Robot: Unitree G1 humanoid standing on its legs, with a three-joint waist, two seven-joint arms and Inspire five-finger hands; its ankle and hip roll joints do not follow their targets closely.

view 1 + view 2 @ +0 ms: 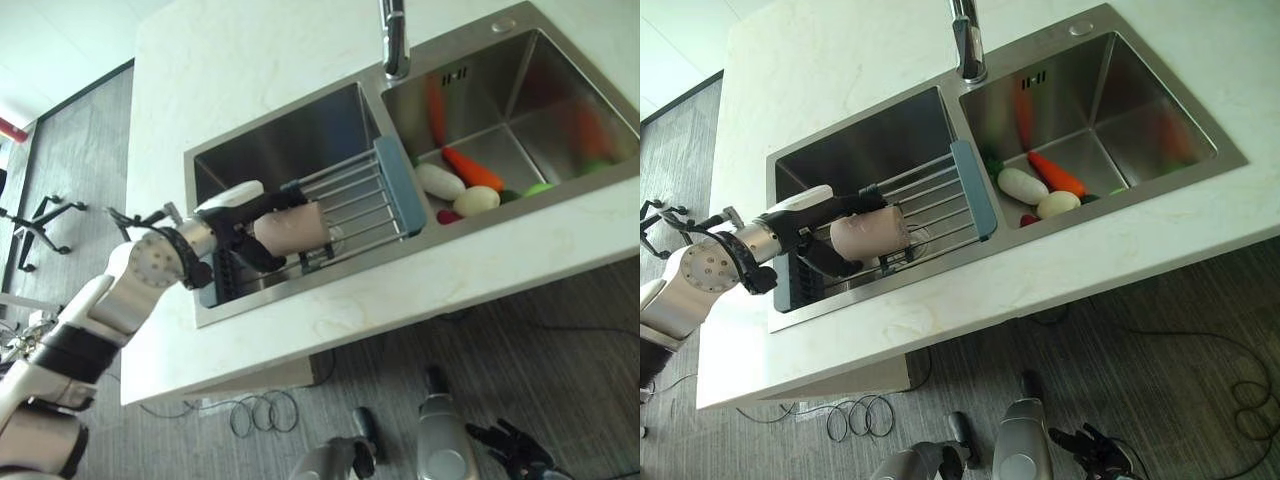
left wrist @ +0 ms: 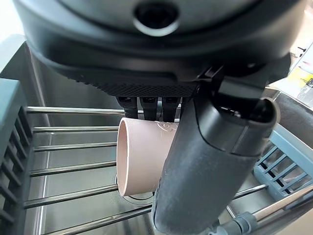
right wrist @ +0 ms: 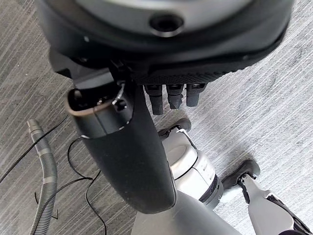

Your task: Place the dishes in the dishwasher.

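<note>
Over the left basin of a double stainless sink [image 1: 870, 140], my left hand [image 1: 245, 225] is reaching in from the left side, open around a pale pink cup [image 1: 292, 229]. My fingers [image 2: 146, 105] are curling over the far side of the cup while my thumb [image 2: 205, 166] is lying along its near side, so the cup is between them but not yet pinched. The cup is lying on its side, its open mouth pointing away from my wrist, and it is resting on or just above the metal bars of a drying rack [image 1: 940, 195]. That rack, with grey-blue end pieces, is spanning the left basin from side to side.

Beside it, in the right basin, vegetables are lying together near the dividing wall: an orange carrot [image 1: 1058, 175], a white radish-like piece [image 1: 1022, 185], a pale potato-shaped one [image 1: 1058, 204], plus small red and green items. A faucet [image 1: 967, 40] is standing behind the divider. The sink is set in a white marble-look countertop [image 1: 1090, 270].

My right hand [image 1: 1095, 445] is hanging low beside me over the grey wood-grain floor [image 3: 274, 98], fingers [image 3: 169, 95] loosely extended and holding nothing. A grey corrugated hose [image 3: 44, 181] is lying on the floor there.
</note>
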